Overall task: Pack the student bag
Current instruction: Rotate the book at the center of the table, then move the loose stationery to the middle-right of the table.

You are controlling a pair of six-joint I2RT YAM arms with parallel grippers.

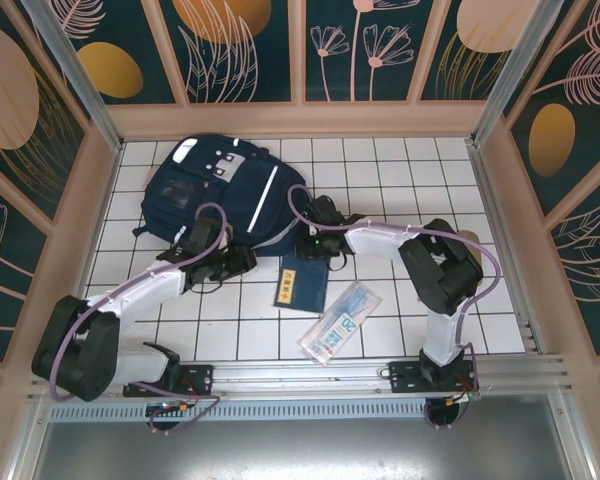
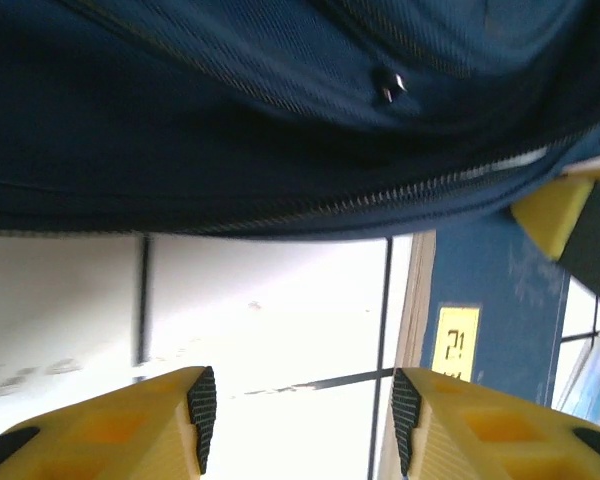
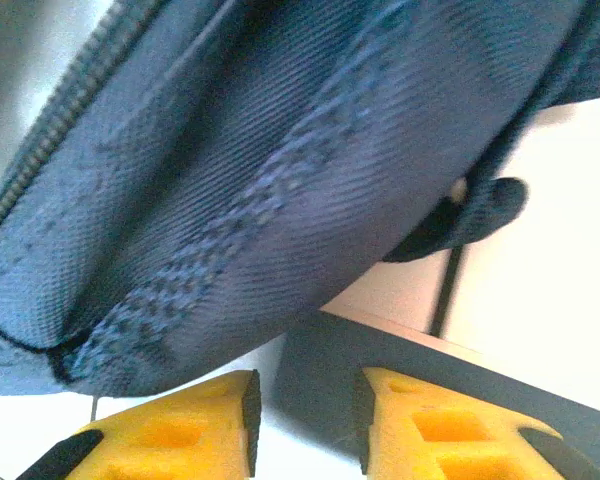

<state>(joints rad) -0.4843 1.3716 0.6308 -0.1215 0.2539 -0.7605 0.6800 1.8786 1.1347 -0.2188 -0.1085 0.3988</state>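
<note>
- White square tiles cover the table (image 1: 400,190), which is boxed in by teal wall panels (image 1: 240,50) painted with leaves and flowers. The fence keeps everything within reach of both arms.
- Lying flat toward the far left of the table is the student bag (image 1: 220,195), front pocket and white stripes facing up. Its near edge is turned toward the arm bases, which I judge puts the zipped seam where the hands can work on it.
- At that near edge, the left hand (image 2: 300,405) hovers low over bare tile. Its fingers (image 2: 202,412) stand about half apart with nothing between them, aimed at the zipper (image 2: 380,200) running along the fabric just ahead.
- At the bag's near right corner, the right hand (image 3: 308,405) has a narrower gap and also grips nothing. It sits over a dark flat surface with the bag's fabric bulging just in front. The two hands are close together, apparently so that one can steady the bag while the other works the opening.
- Just beside the bag's near corner lies a blue book (image 1: 302,283) with a yellow label, flat on the tiles and probably the first thing to go in.
- Nearer the bases, a clear plastic packet (image 1: 338,325) rests at an angle, apart from the bag and not yet packed.
</note>
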